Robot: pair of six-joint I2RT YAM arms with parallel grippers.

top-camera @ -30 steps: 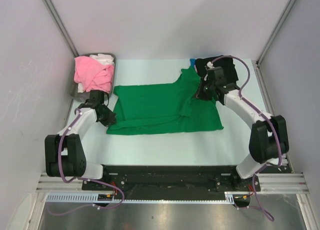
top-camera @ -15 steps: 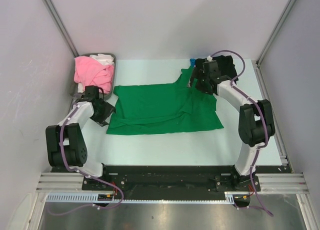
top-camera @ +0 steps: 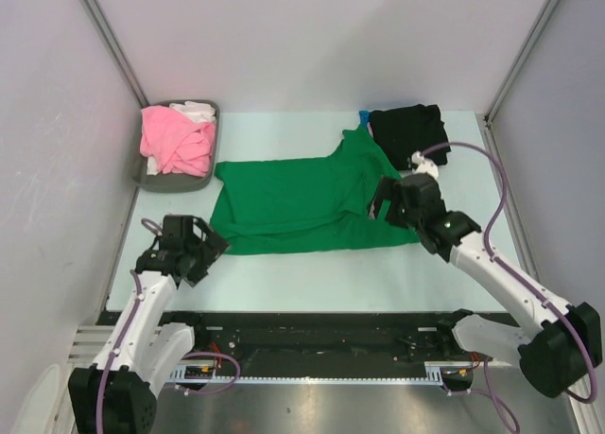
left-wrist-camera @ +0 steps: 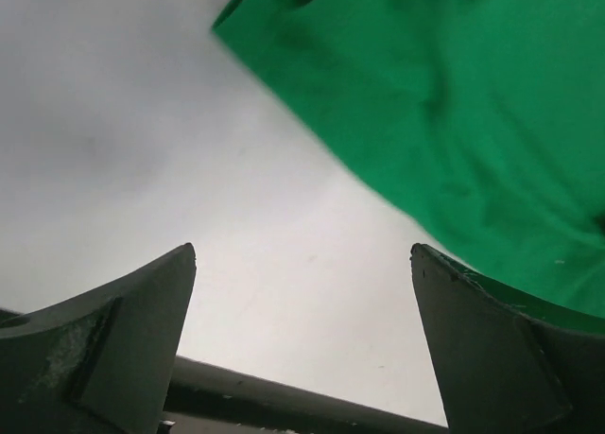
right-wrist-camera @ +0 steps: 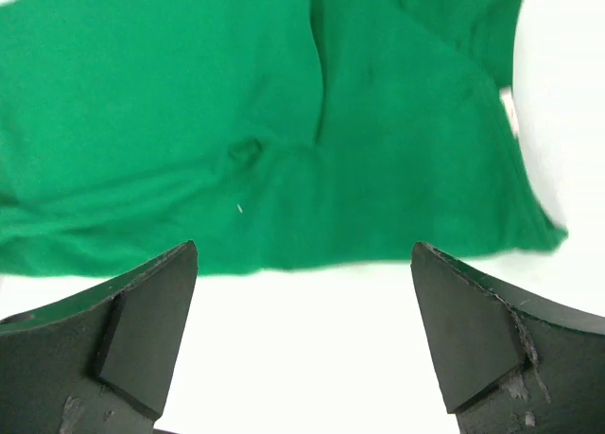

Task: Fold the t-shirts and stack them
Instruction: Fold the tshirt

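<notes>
The bright green cotton t-shirt [top-camera: 302,202] lies spread on the pale tabletop [top-camera: 312,273], apparently for folding, while the left end effector [top-camera: 210,251] and right end effector [top-camera: 381,203] flank it, both wide and empty.

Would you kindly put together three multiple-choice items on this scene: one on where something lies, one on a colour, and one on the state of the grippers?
1. Where does the black t-shirt lie?
A. At the far right of the table
B. At the near left edge
C. Between a gripper's fingers

2. What colour is the shirt spread out in the middle?
A. Pink
B. Green
C. White

3. How do the left gripper and the right gripper stand?
A. Both shut on cloth
B. Only the left open
C. Both open, holding nothing

Answers:
1 A: it sits folded near the far right corner.
2 B: the green t-shirt covers the middle.
3 C: each wrist view shows the jaws wide apart with nothing between them.
</notes>
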